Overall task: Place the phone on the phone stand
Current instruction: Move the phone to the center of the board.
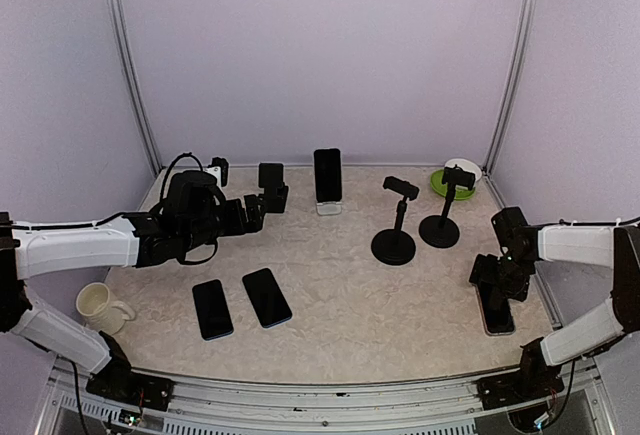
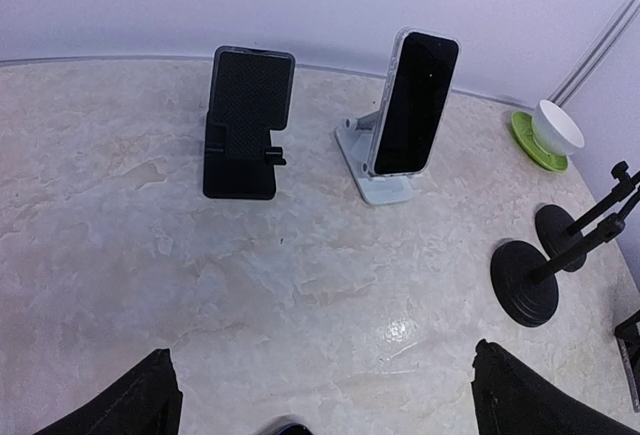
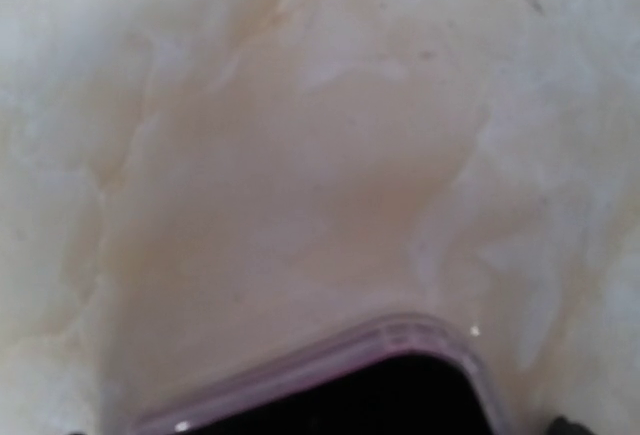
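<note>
Pale lilac walls closed in a marbled beige table [image 1: 350,275]. From above, the left arm reached toward the back left, its left hand [image 1: 252,211] just short of the empty black phone stand [image 1: 272,187]. The right hand [image 1: 495,280] sat low over the far end of a cased phone [image 1: 497,315] lying flat by the right edge. Only the left wrist camera showed that hand's fingertips [image 2: 130,400] spread wide with nothing between them. It also showed a dark phone [image 2: 415,105] leaning on a white stand [image 2: 375,177]. The right wrist camera gave only a blurred corner of the cased phone against the table, and from above that hand looked fully spread, gripping nothing. Two clamp stands [image 1: 395,225], two flat phones [image 1: 240,303], a mug [image 1: 97,302] and a cup on a green saucer [image 1: 455,177] appeared together only from above.
</note>
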{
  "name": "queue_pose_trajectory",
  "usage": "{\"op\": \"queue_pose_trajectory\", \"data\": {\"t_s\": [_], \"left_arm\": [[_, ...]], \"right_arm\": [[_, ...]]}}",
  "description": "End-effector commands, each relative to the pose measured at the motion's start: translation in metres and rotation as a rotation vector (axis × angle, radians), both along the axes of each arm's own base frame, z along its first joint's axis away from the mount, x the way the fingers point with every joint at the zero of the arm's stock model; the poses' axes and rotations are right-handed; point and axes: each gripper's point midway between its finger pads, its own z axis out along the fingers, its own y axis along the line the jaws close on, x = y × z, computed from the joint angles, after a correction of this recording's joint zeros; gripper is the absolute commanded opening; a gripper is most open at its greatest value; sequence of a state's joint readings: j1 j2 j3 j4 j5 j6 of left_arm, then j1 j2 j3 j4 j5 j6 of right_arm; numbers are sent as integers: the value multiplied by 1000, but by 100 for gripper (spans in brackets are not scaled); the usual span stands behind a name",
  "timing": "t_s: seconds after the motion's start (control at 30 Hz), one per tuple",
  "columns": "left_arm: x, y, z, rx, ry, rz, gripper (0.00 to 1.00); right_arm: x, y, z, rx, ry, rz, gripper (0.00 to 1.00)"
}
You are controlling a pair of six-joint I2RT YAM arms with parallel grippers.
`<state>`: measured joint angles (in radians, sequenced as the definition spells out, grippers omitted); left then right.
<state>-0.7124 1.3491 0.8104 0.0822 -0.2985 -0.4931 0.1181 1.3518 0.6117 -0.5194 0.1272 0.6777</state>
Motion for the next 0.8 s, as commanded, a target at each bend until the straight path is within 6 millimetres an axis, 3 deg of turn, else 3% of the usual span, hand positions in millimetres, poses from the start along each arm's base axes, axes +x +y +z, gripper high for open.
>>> {"op": "queue_pose_trajectory", "data": {"t_s": [0.0, 0.27, 0.4, 0.53, 0.77], "left_arm": [[4, 0, 12, -22, -29, 6, 99], [4, 1, 12, -23, -29, 7, 99], [4, 1, 11, -25, -28, 7, 99], [4, 1, 11, -28, -29, 6, 99], [3, 1, 12, -30, -30, 5, 99]], "right_arm": [[-28, 17, -25, 73, 126, 28, 96], [-26, 20, -24, 73, 120, 44, 70], [-16, 27, -11, 73, 69, 54, 70], [-2, 46, 8, 56, 3, 91, 70], [24, 98, 45, -17, -117, 212, 70]]}}
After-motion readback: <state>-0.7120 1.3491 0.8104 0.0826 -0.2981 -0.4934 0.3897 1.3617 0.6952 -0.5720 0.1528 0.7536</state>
